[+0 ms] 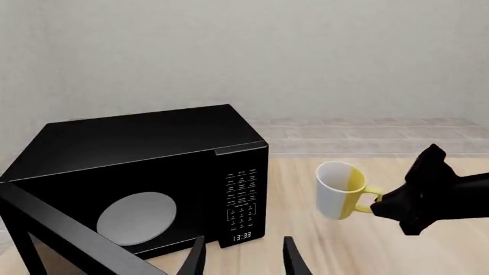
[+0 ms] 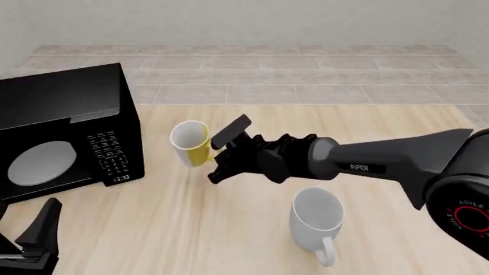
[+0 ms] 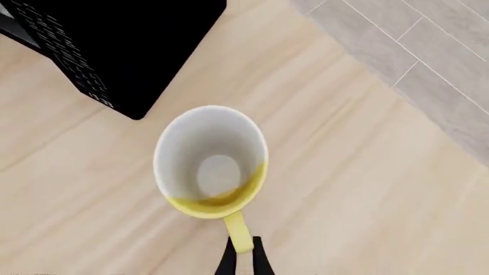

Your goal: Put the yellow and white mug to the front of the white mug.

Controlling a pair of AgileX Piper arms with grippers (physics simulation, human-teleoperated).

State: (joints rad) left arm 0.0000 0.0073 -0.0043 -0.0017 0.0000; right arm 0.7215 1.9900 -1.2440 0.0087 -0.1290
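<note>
The yellow and white mug [image 2: 191, 143] is held clear of the desk [image 2: 397, 132] surface, tilted with its mouth turned toward the camera side, over the middle of the desk toward the far edge, just beside the microwave [image 2: 65, 129]. The right gripper [image 2: 226, 150] reaches in from the right edge of the desk; its jaws are closed on the mug's yellow handle, as the right wrist view confirms, where the two finger tips pinch the handle [image 3: 240, 235] below the white rim. In the left wrist view the same mug [image 1: 340, 189] shows a white side and a yellow side, with the right gripper [image 1: 397, 203] at its handle. The white mug [image 2: 316, 220] stands upright near the front edge of the desk, right of centre, its loop handle pointing toward the front edge; it sits below the right arm in the front view and is apart from the held mug. The microwave occupies the left part of the desk, its door [image 1: 57, 232] swung open, a pale round plate [image 2: 40, 162] visible inside and a clock readout on the control panel. The left gripper [image 1: 243, 258] hangs at the front left corner of the desk; its jaws are apart and hold nothing.
</note>
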